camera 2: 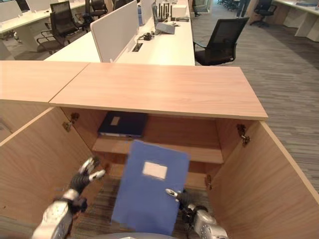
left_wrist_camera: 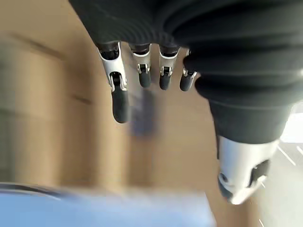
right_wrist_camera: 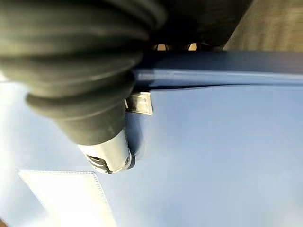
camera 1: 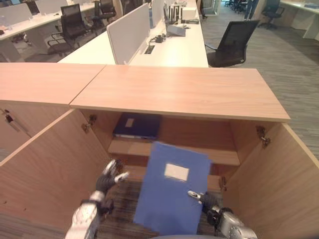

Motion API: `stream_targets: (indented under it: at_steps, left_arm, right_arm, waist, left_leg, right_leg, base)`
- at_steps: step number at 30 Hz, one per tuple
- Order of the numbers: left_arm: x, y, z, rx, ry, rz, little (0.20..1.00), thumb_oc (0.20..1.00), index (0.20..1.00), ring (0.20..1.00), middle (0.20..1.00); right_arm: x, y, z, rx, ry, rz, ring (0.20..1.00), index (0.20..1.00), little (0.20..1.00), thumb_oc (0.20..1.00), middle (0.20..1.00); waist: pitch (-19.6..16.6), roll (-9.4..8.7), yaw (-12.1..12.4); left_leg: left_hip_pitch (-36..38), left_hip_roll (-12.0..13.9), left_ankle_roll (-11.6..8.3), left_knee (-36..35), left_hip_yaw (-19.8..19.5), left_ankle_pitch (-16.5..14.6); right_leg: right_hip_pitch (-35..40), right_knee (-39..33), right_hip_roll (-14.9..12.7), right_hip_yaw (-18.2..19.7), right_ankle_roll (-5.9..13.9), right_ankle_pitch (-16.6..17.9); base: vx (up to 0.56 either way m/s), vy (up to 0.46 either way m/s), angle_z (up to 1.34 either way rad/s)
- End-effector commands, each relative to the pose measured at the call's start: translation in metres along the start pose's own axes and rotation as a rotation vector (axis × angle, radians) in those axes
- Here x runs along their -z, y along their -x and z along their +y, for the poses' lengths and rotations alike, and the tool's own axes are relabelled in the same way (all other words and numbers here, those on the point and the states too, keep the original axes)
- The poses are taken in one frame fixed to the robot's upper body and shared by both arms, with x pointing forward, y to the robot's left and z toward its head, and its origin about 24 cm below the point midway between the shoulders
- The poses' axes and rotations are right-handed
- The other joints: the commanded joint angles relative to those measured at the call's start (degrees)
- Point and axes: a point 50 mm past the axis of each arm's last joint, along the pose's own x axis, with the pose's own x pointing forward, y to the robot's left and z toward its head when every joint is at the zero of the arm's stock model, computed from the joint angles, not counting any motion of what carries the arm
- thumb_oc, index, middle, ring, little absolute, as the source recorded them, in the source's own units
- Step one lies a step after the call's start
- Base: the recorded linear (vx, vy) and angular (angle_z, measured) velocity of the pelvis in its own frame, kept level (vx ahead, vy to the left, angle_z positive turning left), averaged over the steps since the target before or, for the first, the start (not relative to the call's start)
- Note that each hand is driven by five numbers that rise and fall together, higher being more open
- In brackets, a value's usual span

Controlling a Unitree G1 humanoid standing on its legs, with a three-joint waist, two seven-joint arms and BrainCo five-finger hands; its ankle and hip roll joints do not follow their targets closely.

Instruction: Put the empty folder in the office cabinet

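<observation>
The empty blue folder [camera 1: 172,189] with a white label hangs tilted in front of the open wooden cabinet [camera 1: 179,92], its top edge level with the upper shelf [camera 1: 224,157]. My right hand [camera 1: 212,203] grips its lower right edge. Its thumb [right_wrist_camera: 106,153] presses on the folder's face [right_wrist_camera: 213,156], and the fingers reach under the edge. My left hand [camera 1: 107,180] hovers open to the left of the folder, apart from it, with its fingers [left_wrist_camera: 142,71] straight. A dark blue folder [camera 1: 137,125] lies flat on the upper shelf at the left.
Both cabinet doors stand wide open, the left door [camera 1: 45,169] and the right door [camera 1: 284,184] flanking my arms. A second cabinet [camera 1: 45,82] adjoins on the left. Behind are white desks with a divider [camera 1: 128,32] and a black office chair [camera 1: 232,42].
</observation>
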Motion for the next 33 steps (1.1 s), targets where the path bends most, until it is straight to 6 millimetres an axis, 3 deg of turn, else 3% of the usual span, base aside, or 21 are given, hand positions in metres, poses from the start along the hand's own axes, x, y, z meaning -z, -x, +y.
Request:
stream_targets:
  at_steps: [1, 4, 5, 7, 9, 12, 15, 17, 18, 21, 25, 28, 29, 31, 33]
  left_arm:
    - [-0.004, -0.010, 0.007, -0.073, -0.057, 0.023, 1.000, 1.000, 1.000, 1.000, 1.000]
    - [0.050, -0.002, 0.022, -0.139, -0.164, 0.291, 1.000, 1.000, 1.000, 1.000, 1.000]
    - [0.096, 0.012, 0.026, -0.204, -0.094, 0.531, 1.000, 1.000, 1.000, 1.000, 1.000]
    - [0.134, 0.038, 0.028, -0.265, -0.088, 0.761, 1.000, 1.000, 1.000, 1.000, 1.000]
    - [0.167, 0.076, 0.020, -0.248, -0.074, 0.965, 1.000, 1.000, 1.000, 1.000, 1.000]
    - [0.172, 0.084, 0.019, -0.227, -0.077, 0.997, 1.000, 1.000, 1.000, 1.000, 1.000]
    - [0.170, 0.080, 0.019, -0.213, -0.069, 0.987, 1.000, 1.000, 1.000, 1.000, 1.000]
    - [0.162, 0.068, 0.020, -0.218, -0.065, 0.949, 1.000, 1.000, 1.000, 1.000, 1.000]
    - [0.154, 0.058, 0.021, -0.222, -0.064, 0.916, 1.000, 1.000, 1.000, 1.000, 1.000]
    - [0.131, 0.028, 0.021, -0.231, -0.086, 0.826, 1.000, 1.000, 1.000, 1.000, 1.000]
    - [0.117, 0.013, 0.022, -0.238, -0.140, 0.786, 1.000, 1.000, 1.000, 1.000, 1.000]
    - [0.113, 0.008, 0.019, -0.232, -0.178, 0.773, 1.000, 1.000, 1.000, 1.000, 1.000]
    - [0.114, 0.008, 0.018, -0.222, -0.192, 0.766, 1.000, 1.000, 1.000, 1.000, 1.000]
    - [0.115, 0.009, 0.018, -0.218, -0.199, 0.765, 1.000, 1.000, 1.000, 1.000, 1.000]
    - [0.130, 0.027, 0.020, -0.212, -0.239, 0.826, 1.000, 1.000, 1.000, 1.000, 1.000]
  right_arm:
    - [-0.024, -0.018, 0.034, -0.078, -0.111, -0.098, 0.200, 0.200, 0.200, 0.200, 0.200]
    - [-0.019, -0.022, 0.033, -0.034, -0.190, -0.086, 0.200, 0.200, 0.200, 0.200, 0.200]
    - [-0.015, -0.024, 0.035, -0.026, -0.225, -0.072, 0.200, 0.200, 0.200, 0.200, 0.200]
    - [-0.011, -0.028, 0.040, -0.030, -0.244, -0.050, 0.200, 0.200, 0.200, 0.200, 0.200]
    - [-0.011, -0.029, 0.041, -0.028, -0.264, -0.050, 0.200, 0.200, 0.200, 0.200, 0.200]
    - [-0.015, -0.029, 0.040, -0.033, -0.263, -0.064, 0.200, 0.200, 0.200, 0.200, 0.200]
    - [-0.021, -0.030, 0.041, -0.044, -0.249, -0.079, 0.200, 0.200, 0.200, 0.200, 0.200]
    - [-0.025, -0.032, 0.042, -0.044, -0.245, -0.089, 0.200, 0.200, 0.200, 0.200, 0.200]
    - [-0.029, -0.033, 0.043, -0.045, -0.241, -0.094, 0.200, 0.200, 0.200, 0.200, 0.200]
    - [-0.032, -0.034, 0.043, -0.036, -0.230, -0.095, 0.200, 0.200, 0.200, 0.200, 0.200]
    - [-0.031, -0.034, 0.046, -0.041, -0.215, -0.087, 0.200, 0.200, 0.200, 0.200, 0.200]
    - [-0.034, -0.033, 0.044, -0.044, -0.220, -0.106, 0.200, 0.200, 0.200, 0.200, 0.200]
    - [-0.040, -0.032, 0.043, -0.044, -0.224, -0.128, 0.200, 0.200, 0.200, 0.200, 0.200]
    - [-0.042, -0.032, 0.042, -0.042, -0.228, -0.135, 0.200, 0.200, 0.200, 0.200, 0.200]
    - [-0.038, -0.030, 0.040, -0.037, -0.247, -0.136, 0.200, 0.200, 0.200, 0.200, 0.200]
  waist:
    - [0.6, -3.44, -0.4]
    - [0.4, -3.17, -0.6]
    - [0.4, -2.95, -0.9]
    - [0.0, -2.93, -1.4]
    - [-0.5, -2.86, -2.0]
    - [-0.3, -2.99, -2.1]
    - [0.7, -4.03, -2.4]
    - [2.4, -4.91, -2.3]
    - [3.3, -5.29, -2.2]
    - [4.3, -5.01, -2.0]
    - [3.9, -5.43, -2.2]
    - [4.0, -4.51, -1.5]
    - [4.2, -3.11, -1.0]
    - [4.0, -2.38, -0.7]
    - [2.0, -1.08, -0.9]
  left_leg:
    - [1.2, -3.5, 1.72, 0.1, -1.8, -5.3]
    - [1.1, -3.3, 1.58, 0.1, -1.7, -5.1]
    - [1.3, -3.2, 1.42, 0.1, -1.6, -5.0]
    - [1.3, -3.1, 1.27, 0.1, -1.5, -5.1]
    - [1.7, -2.8, 1.01, 0.1, -1.1, -5.4]
    - [2.0, -2.3, 0.85, 0.1, -0.8, -5.2]
    - [-1.5, -1.2, 0.10, 7.1, 0.4, -7.0]
    - [-6.5, -0.5, -0.91, 15.6, 1.5, -7.8]
    - [-10.1, 0.2, -1.34, 21.3, 1.8, -6.8]
    - [-16.7, 3.4, -0.58, 30.1, 3.2, -4.4]
    - [-18.7, 2.3, -0.07, 25.2, 3.1, -4.4]
    - [-21.0, 1.0, -1.17, 17.8, 2.8, 1.3]
    - [-21.9, 0.3, -2.17, 12.0, 3.2, 5.3]
    - [-21.9, 0.6, -2.02, 9.8, 4.1, 7.0]
    - [-17.4, 0.2, -1.37, 3.6, 4.2, 6.7]
  right_leg:
    - [-2.9, 0.0, 0.6, 0.5, 2.83, 1.6]
    - [-3.0, 0.0, 0.7, 0.5, 2.73, 1.5]
    - [-2.9, 0.0, 0.8, 0.6, 2.57, 1.4]
    - [-3.0, 0.0, 1.0, 0.9, 2.36, 1.3]
    - [-3.0, 0.0, 1.5, 1.7, 1.95, 1.0]
    - [-3.0, 0.0, 1.9, 2.0, 1.77, 0.9]
    - [-3.3, 0.0, 2.0, 2.3, 1.26, 1.1]
    - [-3.3, 0.0, 1.9, 2.4, 0.64, 1.1]
    - [-3.3, 0.1, 1.9, 2.4, 0.18, 1.3]
    - [-2.4, 0.0, 2.3, 2.2, -0.36, 0.2]
    - [-2.0, 0.0, 1.3, 2.9, -0.12, 0.0]
    - [-1.6, 0.0, 1.5, 3.5, -0.03, -0.4]
    - [-1.3, 0.0, 2.2, 4.0, 0.06, -0.8]
    - [-1.7, 0.0, 2.6, 4.0, -0.10, -0.5]
    - [-1.0, 0.0, 2.7, 4.9, 0.53, -2.0]
  base:
    - [0.01, -0.015, 0.15]
    - [0.02, -0.022, 0.07]
    - [0.03, -0.020, 0.01]
    - [0.04, -0.020, -0.02]
    - [0.08, -0.036, -0.04]
    - [0.03, -0.040, -0.03]
    - [-0.03, -0.089, -0.03]
    - [-0.11, -0.120, -0.01]
    - [-0.13, -0.123, -0.02]
    - [-0.01, -0.056, -0.14]
    - [0.06, 0.037, -0.04]
    - [0.09, 0.095, -0.02]
    - [0.09, 0.098, 0.03]
    - [0.07, 0.106, -0.05]
    - [0.22, 0.192, -0.23]
